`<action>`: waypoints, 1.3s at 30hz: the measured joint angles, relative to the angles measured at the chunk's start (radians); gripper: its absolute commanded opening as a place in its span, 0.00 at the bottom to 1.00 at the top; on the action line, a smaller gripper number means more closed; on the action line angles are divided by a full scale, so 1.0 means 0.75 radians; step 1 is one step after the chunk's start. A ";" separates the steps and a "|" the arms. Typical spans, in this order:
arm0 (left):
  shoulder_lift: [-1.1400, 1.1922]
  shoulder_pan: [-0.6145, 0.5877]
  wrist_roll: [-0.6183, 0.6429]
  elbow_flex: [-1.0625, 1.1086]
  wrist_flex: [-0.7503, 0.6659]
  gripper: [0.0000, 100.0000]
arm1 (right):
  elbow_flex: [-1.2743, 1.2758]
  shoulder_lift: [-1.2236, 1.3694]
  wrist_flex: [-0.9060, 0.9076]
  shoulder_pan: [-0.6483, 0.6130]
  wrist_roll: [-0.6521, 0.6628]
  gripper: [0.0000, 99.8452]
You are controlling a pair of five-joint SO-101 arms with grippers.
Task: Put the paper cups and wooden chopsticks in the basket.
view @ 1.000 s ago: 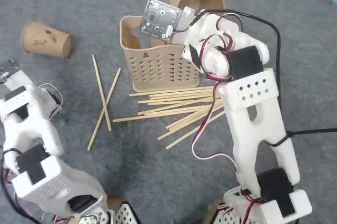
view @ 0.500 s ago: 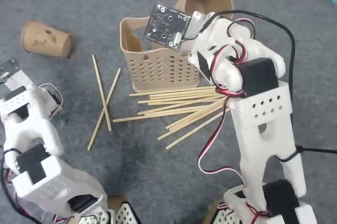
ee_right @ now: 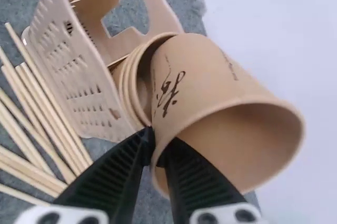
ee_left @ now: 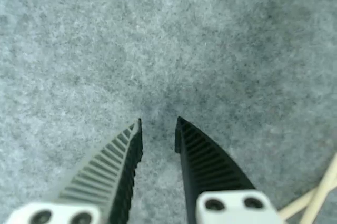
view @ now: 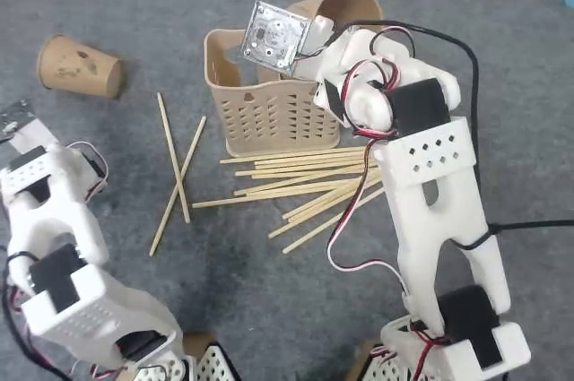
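My right gripper (ee_right: 155,139) is shut on the rim of a brown paper cup (ee_right: 210,108), held tilted at the far right corner of the beige perforated basket (view: 269,108). The cup (view: 345,4) has its mouth facing away from the basket, and its base meets other cup rims (ee_right: 128,84) at the basket (ee_right: 73,60). A second paper cup (view: 79,65) lies on its side at the far left. A pile of wooden chopsticks (view: 305,186) lies in front of the basket, and two crossed ones (view: 177,170) lie to its left. My left gripper (ee_left: 158,124) hangs slightly open over bare carpet.
Grey carpet (view: 134,22) covers the table. The right arm (view: 430,184) stands over the right end of the chopstick pile. The left arm (view: 54,246) sits at the near left corner. Two chopstick ends (ee_left: 316,197) lie close to my left gripper.
The right arm swung a little to the right with the cup, then came back left toward the basket. The left arm has not moved.
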 measured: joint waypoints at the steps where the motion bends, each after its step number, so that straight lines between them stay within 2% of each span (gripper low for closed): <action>1: 0.000 0.000 0.000 0.000 0.000 0.10 | -0.029 0.000 0.010 0.000 0.000 0.13; 6: 0.000 -0.002 0.000 0.000 0.000 0.10 | -0.221 0.000 0.086 0.000 -0.090 0.21; 16: 0.000 0.002 0.000 0.000 0.000 0.10 | -0.325 0.004 0.137 0.002 -0.223 0.21; 23: 0.000 0.002 0.000 0.000 0.000 0.10 | -0.325 -0.043 0.333 0.004 -0.256 0.21; 30: 0.000 0.002 0.002 0.000 0.000 0.10 | -0.325 -0.160 0.591 0.004 -0.450 0.21; 32: 0.000 0.002 0.002 0.000 0.000 0.10 | -0.325 -0.186 0.614 0.016 -0.518 0.18; 36: 0.000 0.002 0.002 0.000 0.000 0.10 | -0.268 -0.254 0.614 0.155 -0.655 0.09; 39: 0.000 0.002 0.002 0.000 0.000 0.10 | -0.158 -0.293 0.614 0.254 -0.689 0.08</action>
